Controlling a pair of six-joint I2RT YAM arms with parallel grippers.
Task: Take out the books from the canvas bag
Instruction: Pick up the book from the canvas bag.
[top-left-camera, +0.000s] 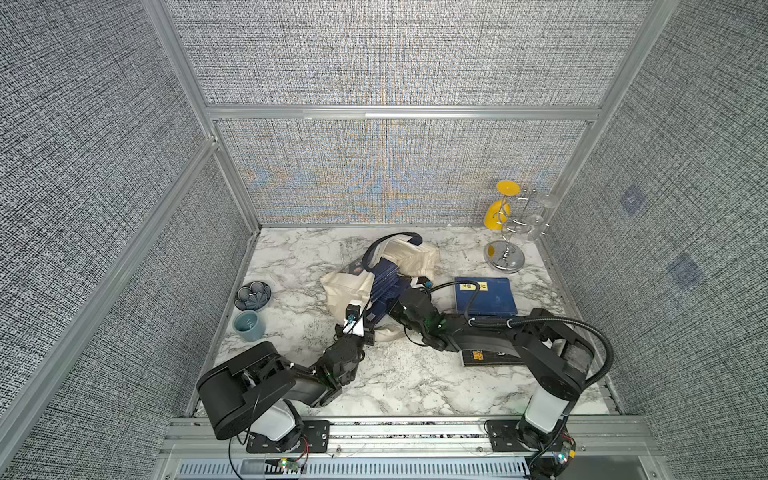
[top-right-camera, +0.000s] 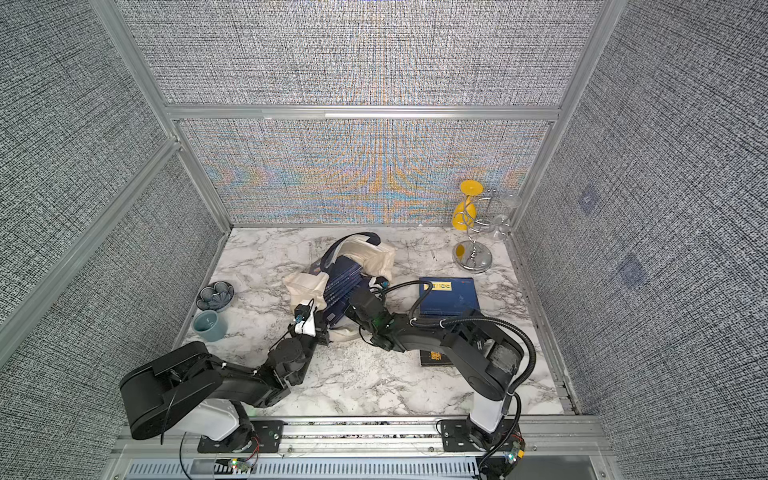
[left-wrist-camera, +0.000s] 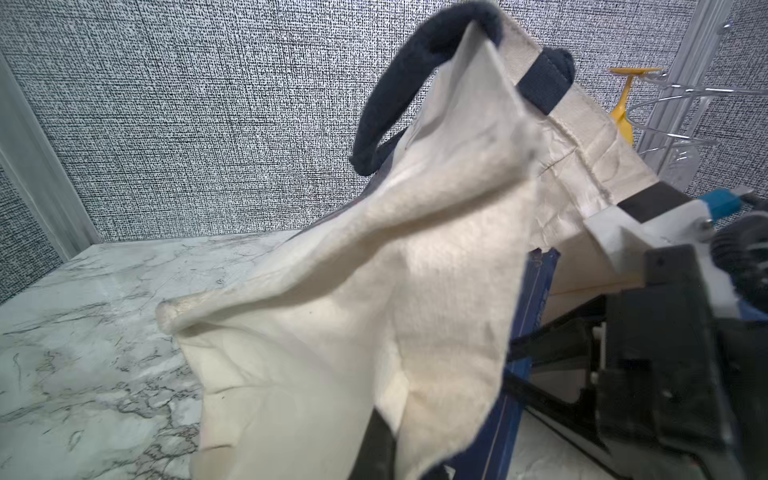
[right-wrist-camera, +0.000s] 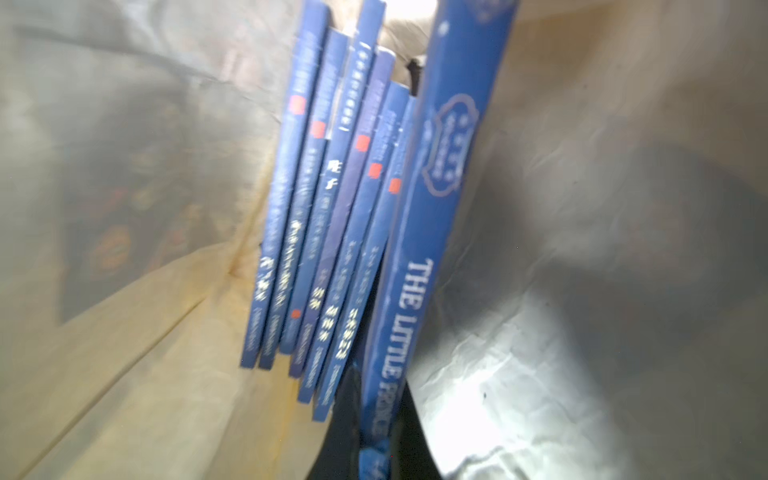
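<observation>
— Where are the books (right-wrist-camera: 316, 232)?
— Inside the canvas bag (top-left-camera: 415, 257), right ahead of the right end effector (right-wrist-camera: 374, 440). Their spines run lengthwise away from it, deeper in. It's clamped on the Little Prince book (right-wrist-camera: 419, 249).
— And the left end effector (top-left-camera: 368, 328)?
— Pinched together on the bag's nearest edge. Canvas hides the covers, and the thin spines' lettering is too blurred to read.

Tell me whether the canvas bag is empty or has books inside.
Not empty. In the right wrist view, a row of blue books stands inside the canvas bag, spines showing between its cloth walls.
</observation>
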